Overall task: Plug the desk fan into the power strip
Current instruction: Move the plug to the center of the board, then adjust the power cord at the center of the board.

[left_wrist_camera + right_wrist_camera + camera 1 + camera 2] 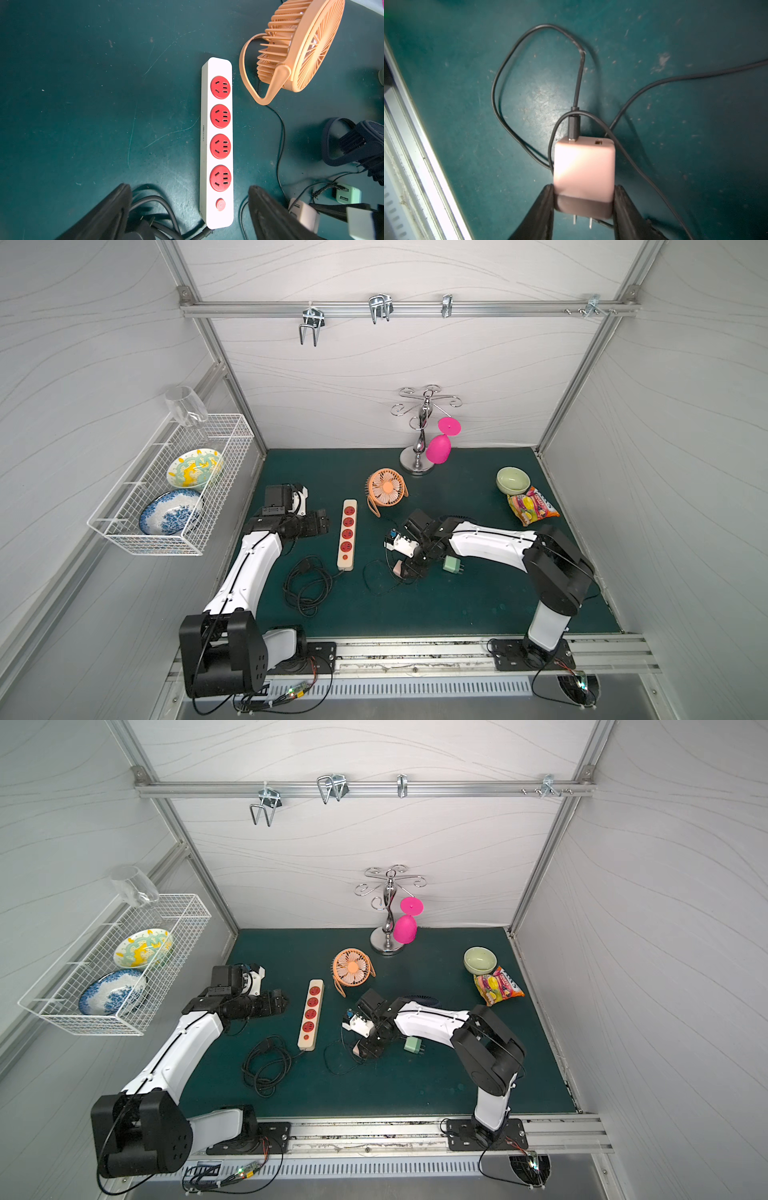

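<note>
1. In both top views the power strip (347,534) lay flat, with the desk fan (387,487) at its one o'clock and the right gripper (402,569) low at its four o'clock.
2. From the left wrist, the left gripper (188,188) hung spread wide and empty near the strip, which looked light and apt to skid.
3. From the right wrist, the right gripper pinched the pink adapter (584,166) by its flat sides. It looked rigid and smooth, with its prongs (590,223) bare.

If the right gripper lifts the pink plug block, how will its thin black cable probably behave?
The cable lies in loose loops, so it is probably floppy and will trail. One loop crosses its own connector at the pink plug block, so it may snag.
</note>
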### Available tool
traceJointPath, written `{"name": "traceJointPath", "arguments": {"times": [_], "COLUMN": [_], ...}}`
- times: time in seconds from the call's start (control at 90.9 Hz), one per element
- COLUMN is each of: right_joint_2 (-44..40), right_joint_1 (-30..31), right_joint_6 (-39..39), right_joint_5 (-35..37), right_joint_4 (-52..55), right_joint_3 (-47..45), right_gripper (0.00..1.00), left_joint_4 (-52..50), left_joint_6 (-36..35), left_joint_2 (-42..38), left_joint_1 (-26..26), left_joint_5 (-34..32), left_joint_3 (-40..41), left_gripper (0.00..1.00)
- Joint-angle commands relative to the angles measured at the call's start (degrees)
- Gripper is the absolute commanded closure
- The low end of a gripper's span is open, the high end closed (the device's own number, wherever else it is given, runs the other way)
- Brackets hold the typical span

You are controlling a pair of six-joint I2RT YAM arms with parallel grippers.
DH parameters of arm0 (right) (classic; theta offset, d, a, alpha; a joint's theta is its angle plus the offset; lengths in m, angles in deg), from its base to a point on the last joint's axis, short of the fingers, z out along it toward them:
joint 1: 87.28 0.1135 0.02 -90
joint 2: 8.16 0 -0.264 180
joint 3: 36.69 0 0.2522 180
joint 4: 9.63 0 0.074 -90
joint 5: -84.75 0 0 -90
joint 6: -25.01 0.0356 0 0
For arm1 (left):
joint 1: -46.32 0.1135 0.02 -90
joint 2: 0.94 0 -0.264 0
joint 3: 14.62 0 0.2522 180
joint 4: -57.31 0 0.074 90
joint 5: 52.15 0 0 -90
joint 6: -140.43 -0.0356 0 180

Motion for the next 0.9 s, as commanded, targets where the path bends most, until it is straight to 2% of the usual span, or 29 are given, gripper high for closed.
{"name": "traceJointPath", "arguments": {"times": [0.0,0.099,0.231,0.385,0.473,0.605,0.737,0.891], "right_joint_2": [0.80,-1.24,-4.46,-5.46,-4.15,-0.98,1.32,3.32], "right_joint_1": [0.84,0.85,-1.40,-5.20,-6.45,-5.96,-5.07,-4.70], "right_joint_6": [-0.71,-1.56,-3.96,-6.53,-7.61,-10.41,-12.13,-12.51], "right_joint_5": [-1.04,0.70,0.59,0.23,1.38,5.51,7.15,8.72], "right_joint_4": [2.30,3.20,4.82,5.99,5.52,5.38,3.81,1.20], "right_joint_3": [1.39,1.03,0.93,2.08,2.38,3.55,3.71,3.69], "right_gripper": [0.47,0.40,0.40,0.41,0.42,0.44,0.45,0.47], "left_joint_4": [0.83,0.92,1.05,1.55,1.36,1.15,1.32,1.72], "left_joint_6": [-0.66,-1.22,-0.48,-0.93,-0.59,-1.07,-0.24,-0.65], "left_joint_2": [-0.62,-0.52,-0.53,-0.37,-0.52,-0.44,-0.54,-0.53], "left_joint_1": [0.34,0.33,0.33,0.31,0.28,0.31,0.29,0.29], "left_joint_5": [1.67,0.49,2.13,0.64,2.01,0.27,2.13,0.58], "left_joint_3": [-0.79,-0.98,-0.69,-0.53,-0.28,-0.78,-0.56,-0.29], "left_gripper": [0.08,0.08,0.08,0.08,0.08,0.08,0.08,0.08]}}
